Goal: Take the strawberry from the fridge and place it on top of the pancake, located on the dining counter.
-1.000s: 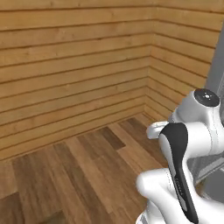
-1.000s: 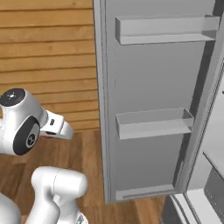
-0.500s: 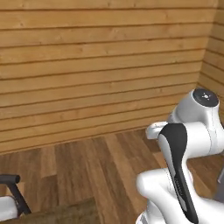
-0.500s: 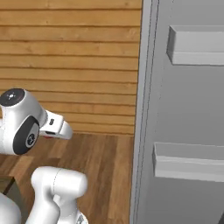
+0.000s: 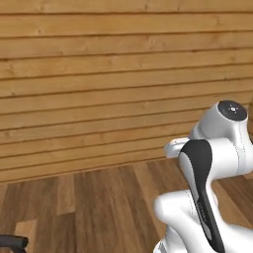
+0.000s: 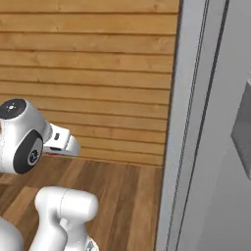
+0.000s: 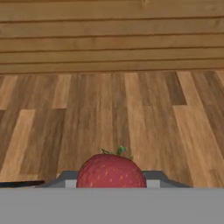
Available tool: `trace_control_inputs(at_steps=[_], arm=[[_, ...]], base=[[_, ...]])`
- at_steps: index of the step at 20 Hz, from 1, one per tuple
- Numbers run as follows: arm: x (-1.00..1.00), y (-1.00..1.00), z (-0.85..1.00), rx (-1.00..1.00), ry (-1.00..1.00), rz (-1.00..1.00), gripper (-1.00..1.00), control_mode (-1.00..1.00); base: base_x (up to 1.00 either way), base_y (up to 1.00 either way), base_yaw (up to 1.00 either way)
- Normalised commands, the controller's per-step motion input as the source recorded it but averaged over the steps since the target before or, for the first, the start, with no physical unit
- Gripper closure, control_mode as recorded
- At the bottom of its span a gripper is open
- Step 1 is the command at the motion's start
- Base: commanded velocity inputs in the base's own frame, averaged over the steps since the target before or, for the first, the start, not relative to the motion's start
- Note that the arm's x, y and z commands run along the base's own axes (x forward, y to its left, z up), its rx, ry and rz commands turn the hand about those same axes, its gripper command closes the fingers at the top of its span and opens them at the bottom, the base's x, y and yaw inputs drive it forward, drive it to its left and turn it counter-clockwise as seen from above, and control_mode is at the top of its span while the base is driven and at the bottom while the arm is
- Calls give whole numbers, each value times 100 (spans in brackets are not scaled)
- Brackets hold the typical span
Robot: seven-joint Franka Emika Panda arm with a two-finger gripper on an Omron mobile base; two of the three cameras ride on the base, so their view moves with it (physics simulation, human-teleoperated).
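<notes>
I have the jaws closed on the strawberry [image 7: 111, 171], plank floor [image 7: 113, 113] beneath it; the fridge [image 6: 211, 147] door stands at my three o'clock.

A plank wall [image 5: 99, 74] of warm horizontal boards meets a wood-strip floor [image 7: 109, 113] — something dark stands on it.

Strawberry [image 7: 111, 171]: small, red, rounded, dotted with pale seeds, a short green tuft on top. Sits upright low in the hand view, held clear of the wooden floor, lower part cut off from sight. Fridge [image 6: 215, 147]: tall, light grey, at the right of the right base view, door open and seen nearly edge-on, a dark seam running down it, part of a grey door shelf at the far right edge.
</notes>
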Motion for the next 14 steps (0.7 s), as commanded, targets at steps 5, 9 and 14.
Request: trace_control_inputs(at_steps=[5, 9, 14], arm=[[0, 0, 0, 0, 0, 0, 100, 100], [0, 0, 0, 0, 0, 0, 100, 100], [0, 0, 0, 0, 0, 0, 100, 100]], base=[[100, 5, -6], [100, 40, 1], [96, 62, 47]])
